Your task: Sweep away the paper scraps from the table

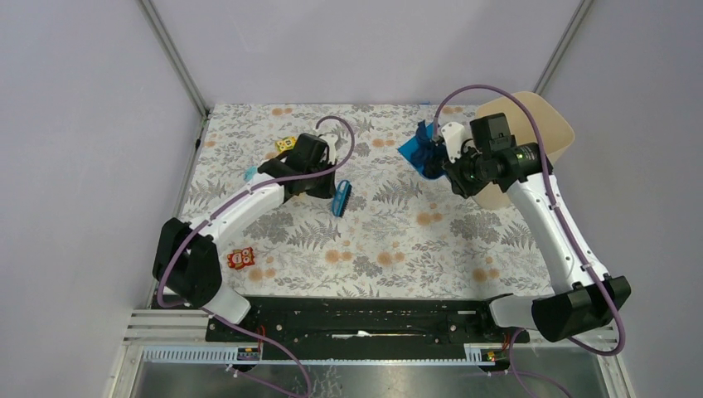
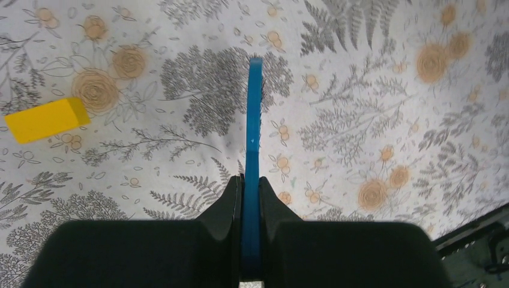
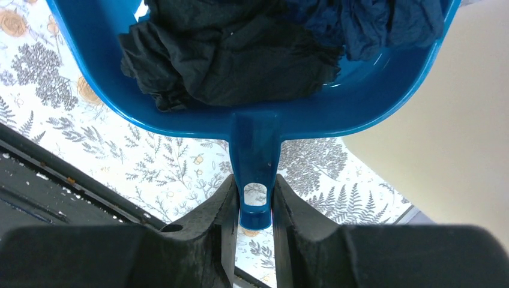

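My left gripper (image 1: 330, 191) is shut on a blue brush (image 1: 341, 199), which points down at the table (image 1: 398, 240). In the left wrist view the gripper (image 2: 251, 195) clamps the brush (image 2: 253, 120) edge-on. My right gripper (image 1: 446, 159) is shut on the handle of a blue dustpan (image 1: 421, 152), held above the table's far right. In the right wrist view the gripper (image 3: 257, 201) grips the dustpan (image 3: 258, 129), which holds crumpled black and navy paper scraps (image 3: 240, 54). One light blue scrap (image 1: 249, 172) lies on the table by the left arm.
A beige bin (image 1: 543, 137) stands right of the dustpan and also shows in the right wrist view (image 3: 456, 132). A yellow cube (image 1: 286, 144) sits at the far left, also in the left wrist view (image 2: 47, 119). A red toy (image 1: 240, 259) lies near left.
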`<state>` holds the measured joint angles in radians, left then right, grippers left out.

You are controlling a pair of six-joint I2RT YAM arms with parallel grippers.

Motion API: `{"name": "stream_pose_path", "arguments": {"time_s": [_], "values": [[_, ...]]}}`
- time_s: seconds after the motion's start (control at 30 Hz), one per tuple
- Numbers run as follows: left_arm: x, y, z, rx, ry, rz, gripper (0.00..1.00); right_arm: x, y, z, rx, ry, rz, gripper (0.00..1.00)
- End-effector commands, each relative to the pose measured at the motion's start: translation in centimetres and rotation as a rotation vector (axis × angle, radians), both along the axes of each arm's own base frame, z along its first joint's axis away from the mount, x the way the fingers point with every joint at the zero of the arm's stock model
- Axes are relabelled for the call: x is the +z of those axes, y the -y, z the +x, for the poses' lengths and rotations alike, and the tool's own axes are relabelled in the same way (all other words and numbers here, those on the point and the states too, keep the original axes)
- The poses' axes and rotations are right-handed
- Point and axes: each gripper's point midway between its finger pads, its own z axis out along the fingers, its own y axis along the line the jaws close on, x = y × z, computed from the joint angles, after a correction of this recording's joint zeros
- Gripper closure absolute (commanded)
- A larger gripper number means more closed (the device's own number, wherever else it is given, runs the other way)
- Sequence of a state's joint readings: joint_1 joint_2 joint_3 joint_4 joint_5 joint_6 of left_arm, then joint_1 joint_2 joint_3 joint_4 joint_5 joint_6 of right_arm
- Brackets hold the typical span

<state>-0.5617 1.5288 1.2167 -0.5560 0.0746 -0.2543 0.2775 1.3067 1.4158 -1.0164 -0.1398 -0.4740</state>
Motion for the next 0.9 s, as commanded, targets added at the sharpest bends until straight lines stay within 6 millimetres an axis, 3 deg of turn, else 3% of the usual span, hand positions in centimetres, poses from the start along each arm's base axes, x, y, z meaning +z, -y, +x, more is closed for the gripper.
{"name": "stream_pose_path", "arguments": {"time_s": [0.0,0.27,0.47,0.6,0.7,0.87], "values": [[3.3,0.0,2.3,0.098,0.08,-0.158,1.0,2.0,0.3,1.2,-0.046,0.036,-0.01,1.0],[4.3,-0.8,3.1,0.13,0.082,-0.223,1.0,6.5,2.1,4.6,-0.168,0.127,0.02,1.0],[4.4,-1.2,3.2,0.139,0.087,-0.227,1.0,8.5,5.8,6.6,-0.259,0.124,0.018,1.0],[4.3,-1.3,3.3,0.138,0.079,-0.231,1.0,9.1,9.1,7.6,-0.303,0.115,-0.033,1.0],[4.1,-1.3,3.2,0.135,0.07,-0.231,1.0,9.8,12.7,8.0,-0.358,0.115,-0.09,1.0],[4.4,-1.7,3.4,0.138,0.082,-0.224,1.0,11.0,17.5,7.6,-0.405,0.115,-0.227,1.0]]}}
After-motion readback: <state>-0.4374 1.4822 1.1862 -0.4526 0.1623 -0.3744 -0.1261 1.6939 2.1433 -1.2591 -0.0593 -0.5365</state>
